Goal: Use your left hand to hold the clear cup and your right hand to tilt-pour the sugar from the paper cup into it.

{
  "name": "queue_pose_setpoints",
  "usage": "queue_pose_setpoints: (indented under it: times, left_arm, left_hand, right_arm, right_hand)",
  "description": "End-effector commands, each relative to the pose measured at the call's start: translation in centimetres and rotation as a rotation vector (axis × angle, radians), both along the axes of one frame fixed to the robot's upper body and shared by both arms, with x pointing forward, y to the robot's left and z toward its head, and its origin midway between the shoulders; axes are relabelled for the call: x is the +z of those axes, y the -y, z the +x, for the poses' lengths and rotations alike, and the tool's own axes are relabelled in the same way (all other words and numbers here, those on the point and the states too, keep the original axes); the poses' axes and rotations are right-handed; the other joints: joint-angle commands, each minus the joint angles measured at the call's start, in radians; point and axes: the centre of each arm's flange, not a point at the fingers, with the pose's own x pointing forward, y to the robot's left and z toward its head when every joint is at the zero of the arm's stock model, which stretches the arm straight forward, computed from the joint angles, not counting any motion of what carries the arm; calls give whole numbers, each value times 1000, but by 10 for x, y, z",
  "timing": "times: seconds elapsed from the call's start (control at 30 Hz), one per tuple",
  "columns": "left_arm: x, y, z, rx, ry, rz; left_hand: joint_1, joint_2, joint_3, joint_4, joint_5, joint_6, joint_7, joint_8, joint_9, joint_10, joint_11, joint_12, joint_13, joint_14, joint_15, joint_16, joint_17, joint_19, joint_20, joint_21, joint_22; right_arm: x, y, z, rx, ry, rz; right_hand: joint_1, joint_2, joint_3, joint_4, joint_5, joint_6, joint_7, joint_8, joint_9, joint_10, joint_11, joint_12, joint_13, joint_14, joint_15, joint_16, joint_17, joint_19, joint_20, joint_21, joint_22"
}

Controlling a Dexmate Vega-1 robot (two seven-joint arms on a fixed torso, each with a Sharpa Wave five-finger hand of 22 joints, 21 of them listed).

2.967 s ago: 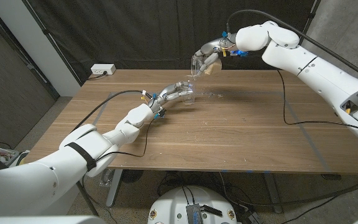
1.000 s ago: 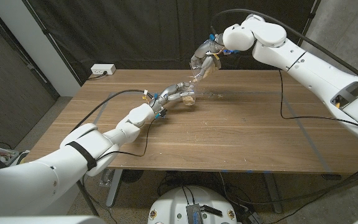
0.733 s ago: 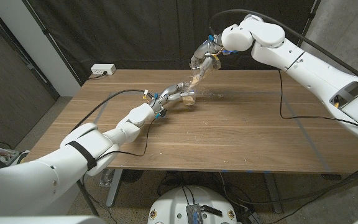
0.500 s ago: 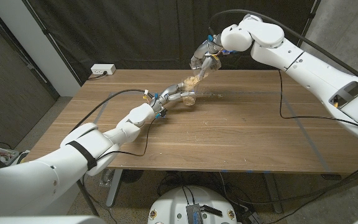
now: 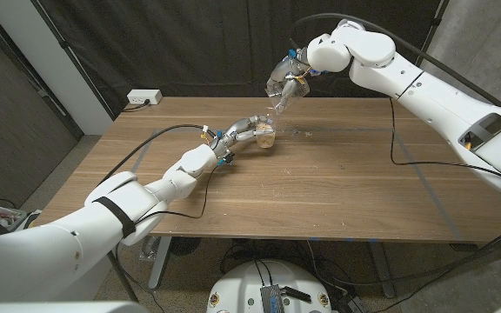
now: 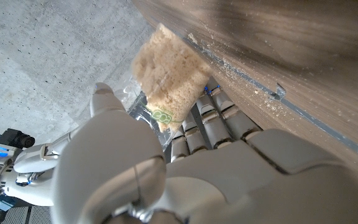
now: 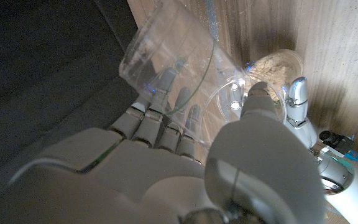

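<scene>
— Hands first: where does each one stand over the table (image 5: pixel 320 191)?
— Robot's left hand (image 5: pixel 237 132) sits near the middle of the far edge, its fingers wrapped round the clear cup (image 5: pixel 265 136), which is held upright above the wood. Right hand (image 5: pixel 290 75) hangs above the table near the far edge, clasping a second cup.
— What does that second cup look like?
— Task calls it a paper cup, yet the upper cup (image 7: pixel 166 59) looks see-through in the right wrist view. It is tipped steeply, mouth down toward the cup below, and looks empty.
— And the sugar?
— Brownish sugar (image 6: pixel 166 81) fills the held clear cup in the left wrist view, with the left hand's fingers (image 6: pixel 213 121) closed against its wall.
— Anything smaller?
— Loose grains (image 6: pixel 253 93) lie scattered on the wood beside the cup. A white power strip (image 5: pixel 143 97) lies at the far left corner.
</scene>
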Motion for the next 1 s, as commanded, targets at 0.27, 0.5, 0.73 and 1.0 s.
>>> queue_pose_setpoints:
  times: [0.27,0.5,0.73,1.0]
  left_arm:
    - [-1,0,3,22,-3,-7]
    - [-1,-1,3,25,-2,-22]
    - [1,-7,-1,18,15,-51]
    - [6,-15,-7,-2,44,-99]
  left_hand:
    - [7,9,-10,-1,-1,5,-3,11,-1,7,-7,11,4,10,-118,-4,7,-5,-13,8,3]
    - [9,9,-12,-1,-1,3,-5,11,-1,7,-7,12,5,12,-118,-5,8,-5,-14,9,3]
    - [10,10,-15,-1,-1,3,-2,12,-1,8,-7,11,4,12,-117,-6,9,-6,-14,9,3]
    - [10,10,-18,0,-1,4,-1,13,-2,8,-6,12,4,12,-116,-8,11,-6,-14,10,3]
  right_arm:
    - [36,16,-17,-3,28,144]
    - [55,25,-27,-16,38,205]
    - [69,45,-31,-13,13,326]
    - [70,87,-32,42,1,546]
  right_hand:
    - [4,15,10,6,3,12,0,5,1,10,-4,4,4,10,-177,-1,4,-6,0,-2,1]
    - [4,15,10,6,3,15,-1,5,1,11,-4,3,5,10,-177,-2,6,-5,-1,-2,0]
    - [3,17,10,8,2,25,2,8,1,20,0,3,4,13,-177,-2,8,1,-4,0,-1]
    - [3,19,11,8,1,44,8,15,2,38,3,4,-1,24,-177,0,11,15,-6,4,-3]
